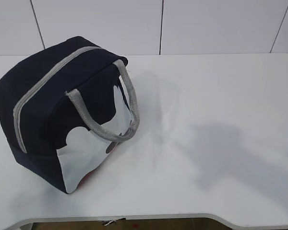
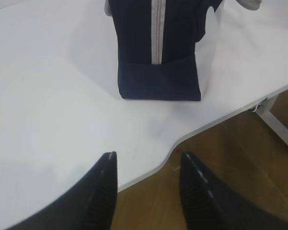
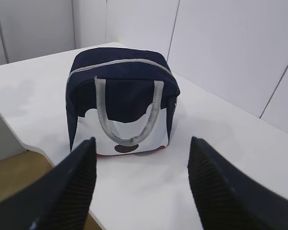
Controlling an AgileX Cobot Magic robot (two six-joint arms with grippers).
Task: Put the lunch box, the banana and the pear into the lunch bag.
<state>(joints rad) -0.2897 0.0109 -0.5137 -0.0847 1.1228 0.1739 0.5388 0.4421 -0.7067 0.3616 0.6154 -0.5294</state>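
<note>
The navy-blue lunch bag [image 1: 62,120] stands on the left of the white table [image 1: 206,143], its grey zipper shut along the top and a grey strap handle hanging over its white front patch. It also shows in the left wrist view [image 2: 158,52] and the right wrist view [image 3: 122,96]. My left gripper [image 2: 148,160] is open and empty, over the table's front edge, well short of the bag's end. My right gripper [image 3: 141,146] is open and empty, facing the bag's front from a distance. The lunch box, banana and pear are out of view. Neither gripper shows in the exterior view.
The table's curved front edge [image 2: 201,132] runs under the left gripper, with brown floor [image 2: 230,158] and a table leg [image 2: 273,117] beyond it. White panel walls [image 1: 158,24] stand behind the table. Arm shadows fall on the table's right part [image 1: 240,153].
</note>
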